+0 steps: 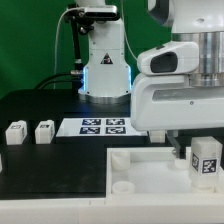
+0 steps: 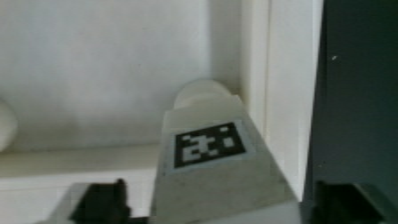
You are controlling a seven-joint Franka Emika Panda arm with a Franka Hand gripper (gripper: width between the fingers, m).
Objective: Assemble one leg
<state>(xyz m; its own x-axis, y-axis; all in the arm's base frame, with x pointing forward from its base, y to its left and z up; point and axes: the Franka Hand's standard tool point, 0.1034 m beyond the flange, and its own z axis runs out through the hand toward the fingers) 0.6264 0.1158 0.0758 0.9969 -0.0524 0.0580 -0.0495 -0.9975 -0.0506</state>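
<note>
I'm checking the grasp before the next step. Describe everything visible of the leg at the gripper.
The leg is a small white block, plastic-looking, with a black-and-white square marker tag on each of at least two adjacent faces. It stands upright over the exterior view's right end of the large flat white piece. It sits between the dark fingers of the gripper. Whether they clamp it, or whether its lower end touches the piece, cannot be told.

Two legs (image 1: pixel 15 132) (image 1: pixel 44 131) lie on their sides, a little apart, on the desk at the exterior view's left. The marker board (image 1: pixel 103 126) lies mid-desk, behind the tabletop (image 1: pixel 140 172) at the front edge.
</note>
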